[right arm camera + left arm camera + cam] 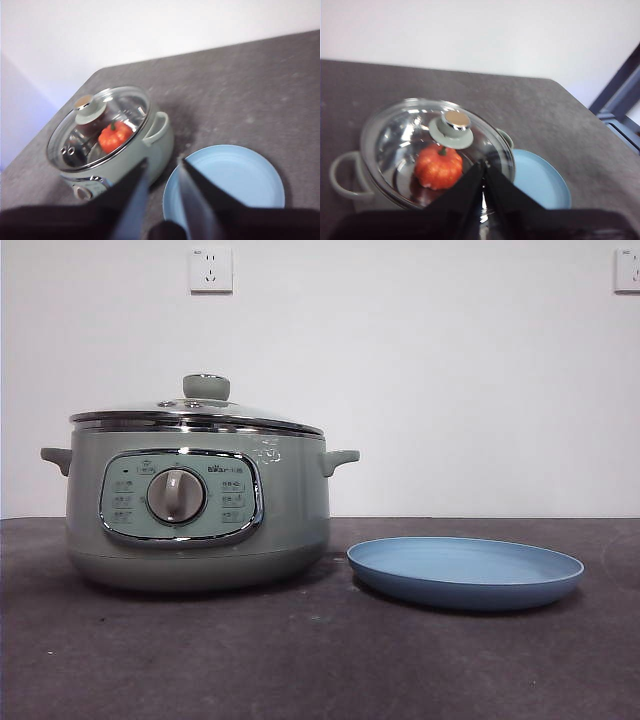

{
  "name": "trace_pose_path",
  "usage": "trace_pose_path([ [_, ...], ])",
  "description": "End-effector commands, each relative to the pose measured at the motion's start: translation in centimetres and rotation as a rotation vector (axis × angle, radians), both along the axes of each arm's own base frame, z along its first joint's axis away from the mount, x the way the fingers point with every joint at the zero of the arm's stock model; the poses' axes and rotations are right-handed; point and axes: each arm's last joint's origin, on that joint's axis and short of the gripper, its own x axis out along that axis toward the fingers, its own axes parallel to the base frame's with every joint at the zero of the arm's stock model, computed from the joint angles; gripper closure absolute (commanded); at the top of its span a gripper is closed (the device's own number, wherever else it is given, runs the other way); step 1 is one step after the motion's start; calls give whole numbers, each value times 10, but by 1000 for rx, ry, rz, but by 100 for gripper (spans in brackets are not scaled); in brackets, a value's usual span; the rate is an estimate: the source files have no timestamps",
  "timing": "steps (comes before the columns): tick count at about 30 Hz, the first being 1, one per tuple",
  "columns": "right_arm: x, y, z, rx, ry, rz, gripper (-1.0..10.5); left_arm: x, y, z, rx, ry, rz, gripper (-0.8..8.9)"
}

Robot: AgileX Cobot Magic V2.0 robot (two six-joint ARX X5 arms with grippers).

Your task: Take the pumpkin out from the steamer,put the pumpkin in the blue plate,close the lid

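Black left gripper (483, 167) closed, empty.

Dark grey speckled bench (320, 660), pale green steamer (195, 510) standing directly on it with its glass lid (200, 412) on, light-blue plate (465, 572) lying flat just beside the steamer, both below and ahead of each raised tool, plate nearer the right tool (162, 167)

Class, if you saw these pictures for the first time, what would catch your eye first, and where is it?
The orange pumpkin glows through the glass lid of the sage-green steamer. Beside the pot lies the bare blue plate on the dark table.
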Motion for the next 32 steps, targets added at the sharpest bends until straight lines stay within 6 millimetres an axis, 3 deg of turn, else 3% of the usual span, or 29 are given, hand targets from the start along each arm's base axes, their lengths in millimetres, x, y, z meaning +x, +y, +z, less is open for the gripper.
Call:
trace_pose_path([
  [1,8,1,0,-11,18,11,490,2,0,0,9,-3,-19,563],
  [3,12,2,-1,-11,38,16,471,5,-1,-1,8,7,-20,491],
  [8,14,3,-2,3,52,54,473,14,-4,-3,11,18,-33,489],
  [11,15,5,-2,5,52,67,473,26,-9,1,25,37,-28,382],
  [14,14,6,-2,6,53,74,473,41,-18,10,36,43,-61,374],
  [22,13,10,-2,5,54,104,475,100,-61,26,234,103,-93,376],
  [32,11,17,-2,15,69,140,475,171,-116,0,448,218,-83,376],
])
